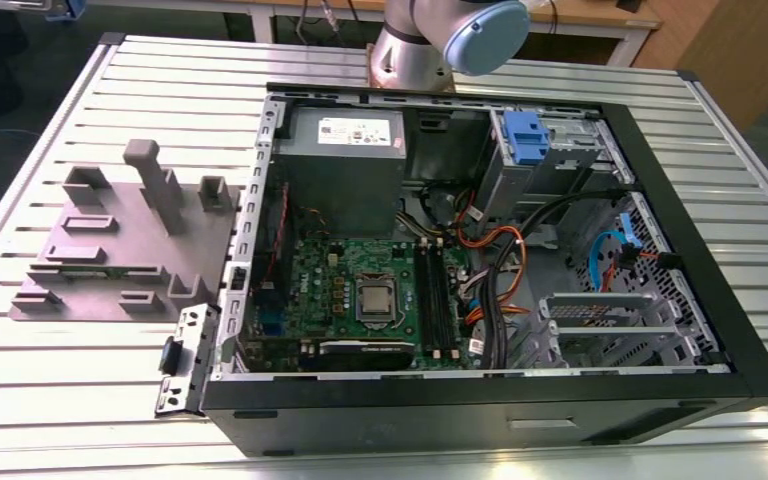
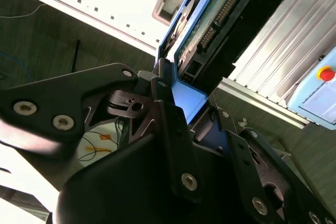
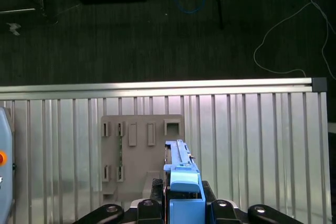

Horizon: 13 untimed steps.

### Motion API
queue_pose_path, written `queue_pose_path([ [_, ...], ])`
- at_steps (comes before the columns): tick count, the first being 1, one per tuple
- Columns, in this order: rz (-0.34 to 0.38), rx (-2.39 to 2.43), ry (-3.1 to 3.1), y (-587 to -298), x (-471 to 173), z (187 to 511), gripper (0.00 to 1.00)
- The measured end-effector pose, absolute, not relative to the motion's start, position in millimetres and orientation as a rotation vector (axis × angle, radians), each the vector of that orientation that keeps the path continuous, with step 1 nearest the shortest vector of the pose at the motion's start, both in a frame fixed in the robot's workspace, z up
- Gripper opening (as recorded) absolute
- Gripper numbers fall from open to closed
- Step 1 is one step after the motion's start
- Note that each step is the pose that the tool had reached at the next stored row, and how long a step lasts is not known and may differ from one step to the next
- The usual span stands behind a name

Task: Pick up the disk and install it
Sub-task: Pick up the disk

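I can read no text, number or sign from here. Inside the open black metal computer case (image 1: 491, 425), the white rectangular sticker (image 1: 360, 131) on top of the grey metal power-supply box (image 1: 344, 190) carries dark print, too small for me to make out.

Ribbed aluminium table (image 1: 77, 400) carried an open PC case (image 1: 478, 412), laid on its side. Grey fixture plate (image 1: 104, 265) sat flat just beside the case, on the exterior view's left.
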<state>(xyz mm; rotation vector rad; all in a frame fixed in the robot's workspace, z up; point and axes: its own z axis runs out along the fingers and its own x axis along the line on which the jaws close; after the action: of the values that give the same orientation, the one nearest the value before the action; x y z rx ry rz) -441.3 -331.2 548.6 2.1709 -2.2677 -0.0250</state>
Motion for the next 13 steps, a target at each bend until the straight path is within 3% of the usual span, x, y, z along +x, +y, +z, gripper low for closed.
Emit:
queue_pose_path([
  [13,-0.025,2.171,-2.268,-338.8,-437.7,549.6,0.36],
])
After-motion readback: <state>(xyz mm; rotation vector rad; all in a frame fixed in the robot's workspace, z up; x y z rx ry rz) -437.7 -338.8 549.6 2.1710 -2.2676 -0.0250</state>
